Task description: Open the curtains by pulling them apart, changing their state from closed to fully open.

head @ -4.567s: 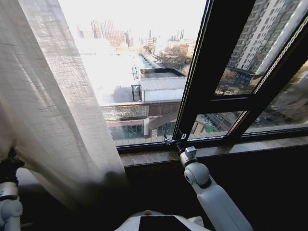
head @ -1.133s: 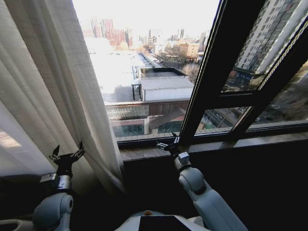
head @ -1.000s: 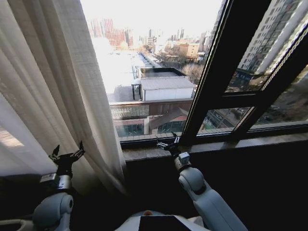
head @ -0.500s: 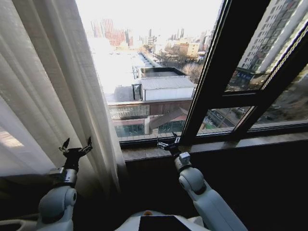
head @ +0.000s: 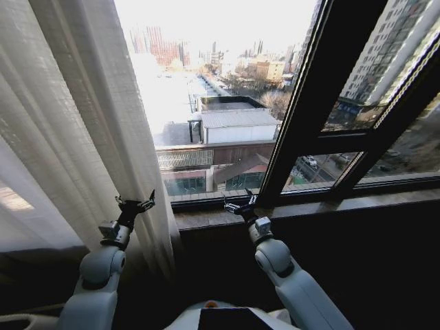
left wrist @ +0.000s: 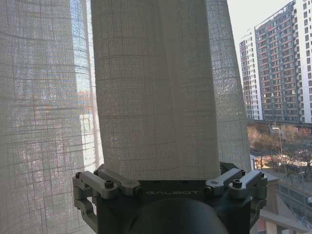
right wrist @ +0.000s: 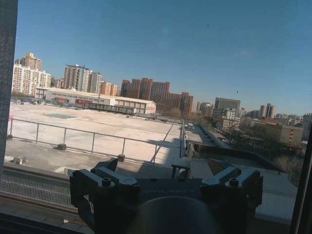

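Moving toward the glass since half a second ago, the left gripper (head: 135,203) now sits at the curtain's (head: 75,130) inner edge with its fingers spread wide; the curtain hangs bunched on the left side; the right gripper (head: 239,204) rests open by the sill (head: 357,204). From the left wrist, a fold of curtain (left wrist: 156,87) stands between the open fingers (left wrist: 100,181). From the right wrist, the gripper (right wrist: 165,183) faces rooftops.

Curtains (head: 75,137): sheer woven cloth, matt; left gripper (head: 135,203) dull metal.
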You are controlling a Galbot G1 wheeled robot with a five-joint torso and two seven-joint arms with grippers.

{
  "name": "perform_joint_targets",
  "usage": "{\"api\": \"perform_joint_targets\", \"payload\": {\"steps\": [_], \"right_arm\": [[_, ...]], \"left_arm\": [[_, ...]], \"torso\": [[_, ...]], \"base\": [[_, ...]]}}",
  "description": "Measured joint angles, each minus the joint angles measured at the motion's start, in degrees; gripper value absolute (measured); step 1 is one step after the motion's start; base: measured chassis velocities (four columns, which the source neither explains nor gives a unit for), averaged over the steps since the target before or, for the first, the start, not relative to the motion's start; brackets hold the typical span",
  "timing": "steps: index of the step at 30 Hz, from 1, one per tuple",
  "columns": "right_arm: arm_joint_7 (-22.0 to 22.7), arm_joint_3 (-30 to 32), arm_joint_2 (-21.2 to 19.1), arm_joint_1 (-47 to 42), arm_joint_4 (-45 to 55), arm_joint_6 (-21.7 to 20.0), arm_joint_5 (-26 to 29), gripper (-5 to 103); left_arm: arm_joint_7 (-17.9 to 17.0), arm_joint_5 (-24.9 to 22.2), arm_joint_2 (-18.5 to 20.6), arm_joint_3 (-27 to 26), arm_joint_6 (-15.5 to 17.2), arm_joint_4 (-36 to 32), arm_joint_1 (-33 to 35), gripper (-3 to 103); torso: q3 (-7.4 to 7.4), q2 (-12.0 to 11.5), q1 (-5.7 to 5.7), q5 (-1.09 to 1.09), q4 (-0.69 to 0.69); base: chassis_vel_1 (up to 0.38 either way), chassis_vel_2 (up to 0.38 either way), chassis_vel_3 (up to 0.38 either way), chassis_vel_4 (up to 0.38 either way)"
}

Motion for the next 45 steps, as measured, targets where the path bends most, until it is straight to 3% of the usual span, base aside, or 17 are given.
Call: {"api": "perform_joint_targets", "payload": {"steps": [5,8,11,14,16,17,19,22,25,28,30,31,45], "right_arm": [[0.21,0.01,-0.05,-0.05,0.10,-0.07,-0.12,100],[0.44,0.06,-0.35,-0.17,0.42,-0.16,-0.13,100],[0.55,0.09,-0.41,-0.20,0.44,-0.20,-0.13,100],[0.73,0.09,-0.24,-0.21,0.37,-0.23,-0.13,100],[0.74,0.06,-0.16,-0.21,0.32,-0.24,-0.13,100],[0.75,0.00,0.07,-0.17,0.18,-0.26,-0.13,100],[0.75,-0.04,0.15,-0.13,0.13,-0.26,-0.13,100],[0.75,-0.07,0.25,0.10,0.05,-0.28,-0.13,100],[0.75,-0.07,0.22,0.18,0.05,-0.29,-0.13,100],[0.71,0.02,0.10,0.24,0.05,-0.31,-0.11,100],[0.70,0.03,0.08,0.24,0.05,-0.31,-0.11,100],[0.68,0.06,0.06,0.24,0.05,-0.31,-0.10,100],[0.49,-0.12,0.20,0.63,0.61,-1.18,0.24,100]], "left_arm": [[-0.05,-0.14,-0.31,1.52,-0.47,1.13,-0.70,101],[-0.34,0.00,-0.79,2.00,-0.59,0.87,-0.55,86],[-0.59,0.24,-0.94,1.87,-0.62,0.70,-0.48,81],[-1.91,0.33,-1.19,1.41,-0.53,0.45,-0.32,64],[-2.00,0.33,-1.20,1.27,-0.52,0.45,-0.25,64],[-2.05,0.33,-1.20,1.05,-0.52,0.45,-0.11,53],[-2.05,0.33,-1.20,0.98,-0.52,0.45,-0.06,53],[-2.06,0.33,-1.20,0.74,-0.52,0.41,0.05,36],[-2.06,0.32,-1.20,0.52,-0.52,0.38,0.05,31],[-2.04,0.32,-1.86,-0.77,-0.53,0.09,0.33,15],[-2.04,0.35,-2.02,-1.12,-0.53,-0.02,0.50,15],[-2.05,0.41,-2.21,-1.80,-0.56,-0.12,0.81,3],[-2.50,0.59,-3.71,-8.45,-2.37,-1.07,3.82,1]], "torso": [[0.00,0.00,0.00,0.01,-0.01],[0.00,0.00,0.00,0.00,0.00],[0.00,0.00,0.00,0.00,0.00],[0.00,0.00,0.00,0.01,0.00],[0.00,0.00,0.00,0.01,0.00],[0.00,0.00,0.00,0.01,0.00],[0.00,0.00,0.00,0.01,0.00],[0.00,0.00,0.00,0.01,0.00],[-0.01,0.00,0.00,0.00,0.00],[0.00,0.00,0.00,0.00,-0.01],[0.00,0.00,0.00,0.00,-0.01],[0.00,0.00,0.00,0.00,0.00],[-0.01,0.00,0.00,0.00,0.00]], "base": [[0.000,0.000,0.000,0.000],[0.000,0.000,0.000,0.000],[0.000,0.000,0.000,0.000],[0.000,0.000,0.000,0.000],[0.000,0.000,0.000,0.000],[0.000,0.000,0.000,0.000],[0.000,0.000,0.000,0.000],[0.000,0.000,0.000,0.000],[0.000,0.000,0.000,0.000],[0.000,0.000,0.000,0.000],[0.000,0.000,0.000,0.000],[0.000,0.000,0.000,0.000],[0.000,0.000,0.000,0.000]]}}
